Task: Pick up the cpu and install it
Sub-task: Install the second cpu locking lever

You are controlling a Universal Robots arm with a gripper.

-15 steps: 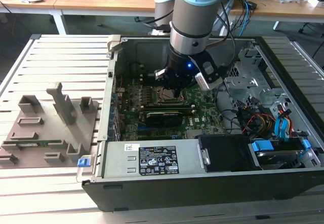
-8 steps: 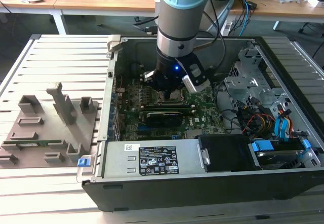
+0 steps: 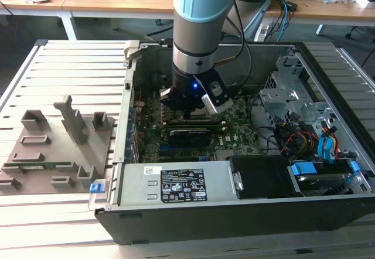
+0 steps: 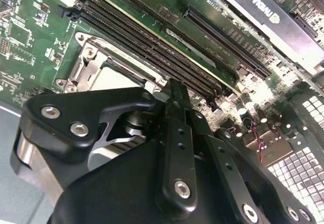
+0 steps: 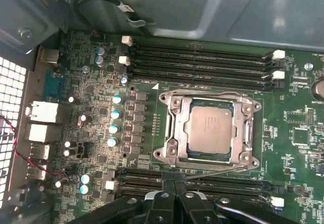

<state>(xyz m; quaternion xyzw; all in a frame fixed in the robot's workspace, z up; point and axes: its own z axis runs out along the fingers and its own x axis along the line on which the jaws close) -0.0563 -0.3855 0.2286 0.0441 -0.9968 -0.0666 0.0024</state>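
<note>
Socket (image 5: 210, 131) open from above, cpu (image 5: 208, 130) seated in its frame. Memory slots (image 5: 202, 62) flank socket on two sides; case wall (image 5: 167, 6) close beyond one bank.

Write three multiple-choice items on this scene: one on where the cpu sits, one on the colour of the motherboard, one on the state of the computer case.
1. Where is the cpu?
A. In the metal-framed socket on the motherboard
B. On the grey plastic tray outside the case
C. On top of the power supply

2. What colour is the motherboard?
A. Blue
B. Green
C. Red

3. What state is the computer case in?
A. Closed, side panel on
B. Standing upright, closed
C. Lying on its side, open, with the arm reaching in

Answers: 1 A, since the first wrist view shows the silvery chip lying inside the socket frame. 2 B, since the board is green in both wrist views. 3 C, since the exterior view shows the open case with the gripper down over the board.
</note>
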